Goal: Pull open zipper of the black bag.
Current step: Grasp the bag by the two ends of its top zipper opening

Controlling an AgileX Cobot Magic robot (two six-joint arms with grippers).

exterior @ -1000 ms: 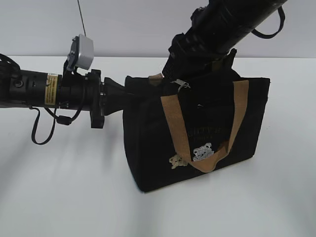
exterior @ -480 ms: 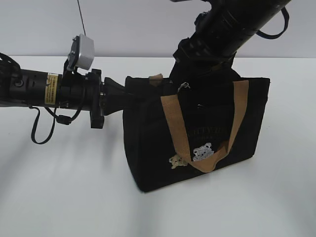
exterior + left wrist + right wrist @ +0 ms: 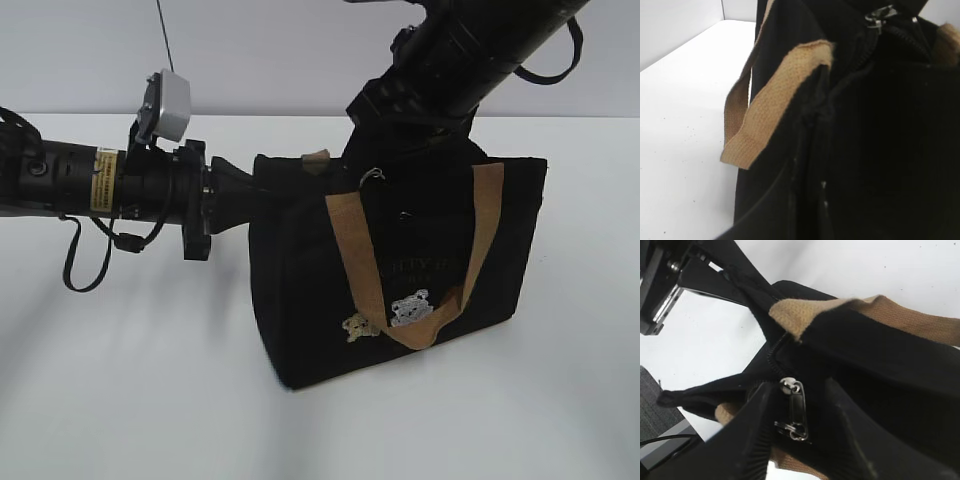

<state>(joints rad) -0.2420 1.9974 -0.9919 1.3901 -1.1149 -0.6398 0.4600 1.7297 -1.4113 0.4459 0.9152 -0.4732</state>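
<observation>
- While the small boxy black fabric bag (image 3: 400, 270) stands upright on the white surface (image 3: 150, 400), its tan webbing handle (image 3: 355, 260) and two little bear patches (image 3: 395, 315) face the exterior camera.
- At the bag's left end, the left tool (image 3: 250, 195) is pressed together on the black fabric, which should brace the bag against the pull.
- Further back, on the top edge, sits the small silver metal zipper pull with its ring (image 3: 792, 410); the black toothed track (image 3: 772, 352) runs from it toward the left tool.
- From above, the right tool (image 3: 800, 412) straddles the pull, fingers (image 3: 755, 435) either side; I cannot tell whether they pinch it yet.
- To do this well, squeeze the tab squarely, then draw along the track, not upward.
- Nothing inside the bag is visible; it looks mostly zipped.
</observation>
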